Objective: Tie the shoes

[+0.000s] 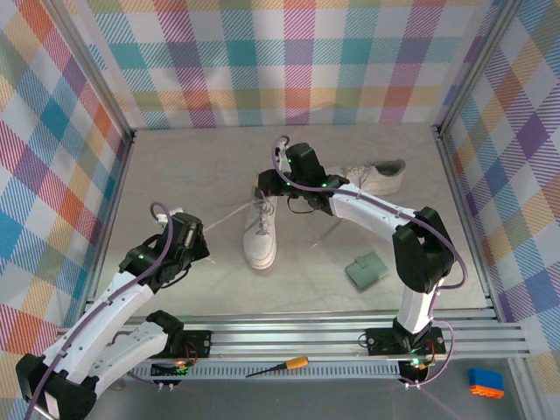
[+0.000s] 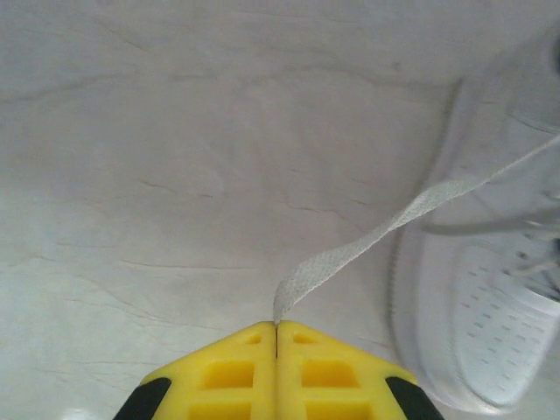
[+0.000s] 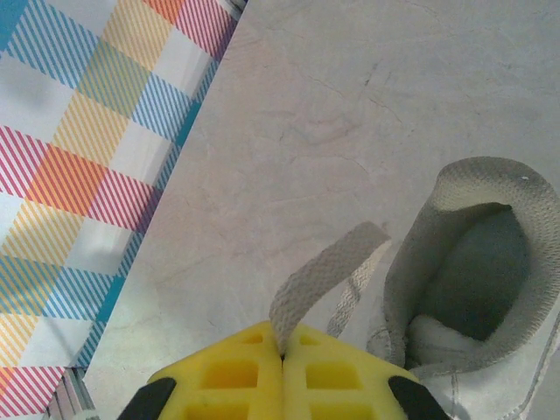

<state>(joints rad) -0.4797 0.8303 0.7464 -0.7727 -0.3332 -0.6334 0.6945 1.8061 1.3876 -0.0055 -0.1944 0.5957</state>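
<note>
Top view: left pincer [image 1: 199,234] is clamped on the left lace [image 1: 229,214], which runs up-right from it to the near shoe [image 1: 261,232] on the worktop [image 1: 192,175]. Right pincer [image 1: 265,185] sits at that shoe's heel end. Second shoe [image 1: 374,178] lies to its right, behind the arm.
Left wrist: tips pressed together w/ lace end pinched btwn them; shoe toe ahead-right.
Right wrist: pincer closed on the right lace [image 3: 315,284]; shoe's grey-lined opening just right of the tips.

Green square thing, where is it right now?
In the top view, the green pad lies on the table right of centre, toward the near edge, apart from the nearer sneaker on its left.
</note>
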